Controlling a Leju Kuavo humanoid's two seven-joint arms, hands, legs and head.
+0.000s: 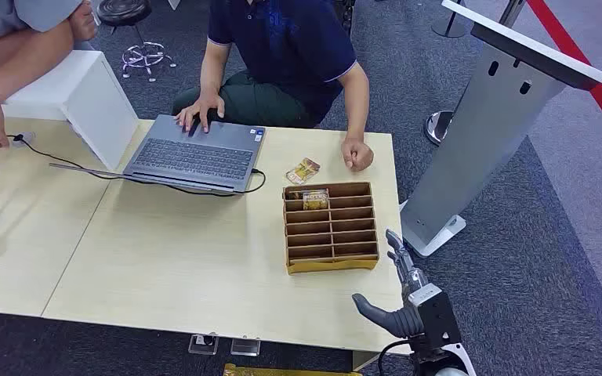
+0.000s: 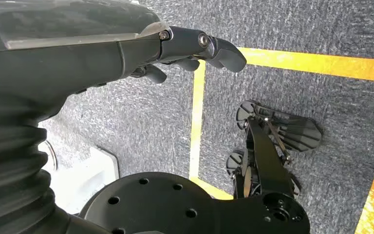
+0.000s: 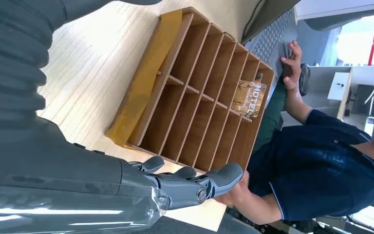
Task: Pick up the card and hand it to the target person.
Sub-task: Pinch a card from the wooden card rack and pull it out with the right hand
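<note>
Spanning most of the head view, the pale wooden surface [image 1: 165,258] carries everything, and a person in a dark blue shirt [image 1: 282,39] sits at its far side, one hand on an open grey laptop [image 1: 192,157] and the other fist resting on the wood beyond the slotted tray. A grey floor stand [image 1: 478,133] rises off to the right of the right hand. The brown wooden tray [image 1: 331,227], split into many narrow slots, lies just ahead of the right hand [image 1: 404,294], whose fingers [image 3: 214,178] are spread, reach forward and hold nothing, poised near the tray's right front corner without touching it. One card [image 1: 315,198] with a gold and dark printed face stands in a slot at the tray's far end, well away from those fingers; a second card [image 1: 303,170] lies flat on the surface just beyond the tray, nearer the person. The left hand [image 2: 195,48] hangs over grey carpet with yellow floor lines, its fingers loosely curved and empty.
</note>
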